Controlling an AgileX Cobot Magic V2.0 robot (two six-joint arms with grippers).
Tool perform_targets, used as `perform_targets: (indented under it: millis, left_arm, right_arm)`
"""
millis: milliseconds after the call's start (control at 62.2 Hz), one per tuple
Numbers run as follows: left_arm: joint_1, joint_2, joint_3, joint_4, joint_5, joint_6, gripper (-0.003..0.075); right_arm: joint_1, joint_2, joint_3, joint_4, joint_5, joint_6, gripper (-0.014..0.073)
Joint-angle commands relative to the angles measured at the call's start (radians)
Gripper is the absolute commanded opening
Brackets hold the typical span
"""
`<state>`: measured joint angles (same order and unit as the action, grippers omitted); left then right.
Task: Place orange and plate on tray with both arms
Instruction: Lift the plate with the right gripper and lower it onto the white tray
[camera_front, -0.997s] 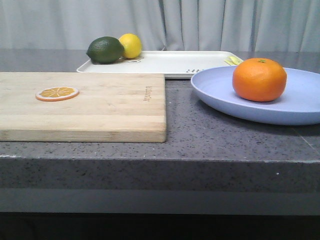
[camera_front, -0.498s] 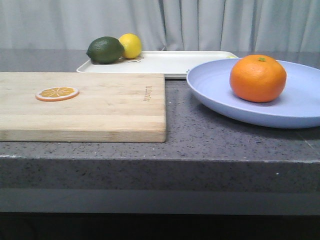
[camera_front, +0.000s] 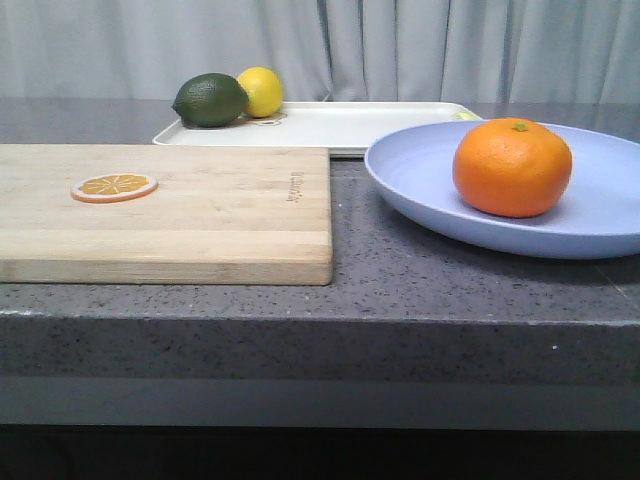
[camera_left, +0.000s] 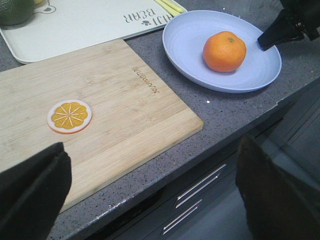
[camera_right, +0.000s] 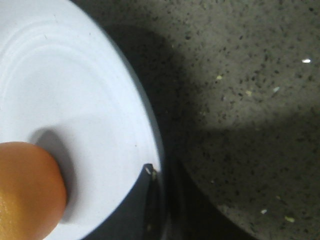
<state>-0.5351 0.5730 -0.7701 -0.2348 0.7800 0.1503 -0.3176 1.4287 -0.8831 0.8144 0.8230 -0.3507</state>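
Note:
The orange (camera_front: 512, 168) sits in the pale lavender-blue plate (camera_front: 420, 185) at the right of the counter. Both also show in the left wrist view, the orange (camera_left: 224, 51) on the plate (camera_left: 185, 42). My right gripper (camera_right: 155, 175) is shut on the plate's (camera_right: 75, 90) right rim, one finger on the inside next to the orange (camera_right: 25, 190); it shows in the left wrist view (camera_left: 270, 40). The cream tray (camera_front: 340, 125) lies behind, its right corner hidden by the plate. My left gripper (camera_left: 152, 190) is open and empty above the counter's front edge.
A wooden cutting board (camera_front: 200, 210) with an orange slice (camera_front: 114, 187) lies at the front left. A dark green fruit (camera_front: 210, 99) and a lemon (camera_front: 262, 90) sit at the tray's far left. Drawer handles (camera_left: 200, 187) are below the counter edge.
The plate with the orange has shifted a little to the left in my right gripper and now covers more of the tray's right corner. The rest has not moved.

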Motion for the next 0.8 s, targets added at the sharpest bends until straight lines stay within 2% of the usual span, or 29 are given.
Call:
perform_targets:
  millis: [0, 193, 450, 788]
  left_arm:
    - [0.000, 0.002, -0.026, -0.021, -0.065, 0.001, 0.0652]
    - [0.000, 0.002, -0.026, -0.021, -0.065, 0.001, 0.0652]
    - [0.000, 0.002, -0.026, -0.021, -0.065, 0.001, 0.0652]
    - [0.000, 0.002, -0.026, -0.021, -0.065, 0.001, 0.0652]
  right_arm:
    - [-0.007, -0.032, -0.030, 0.106, 0.017, -0.007, -0.0066]
    - [-0.004, -0.032, -0.048, 0.129, 0.015, 0.070, -0.0066]
    - [0.020, -0.025, -0.188, 0.119, 0.021, 0.180, -0.0066]
    - [0.194, 0.169, -0.507, -0.032, 0.017, 0.412, -0.0066]
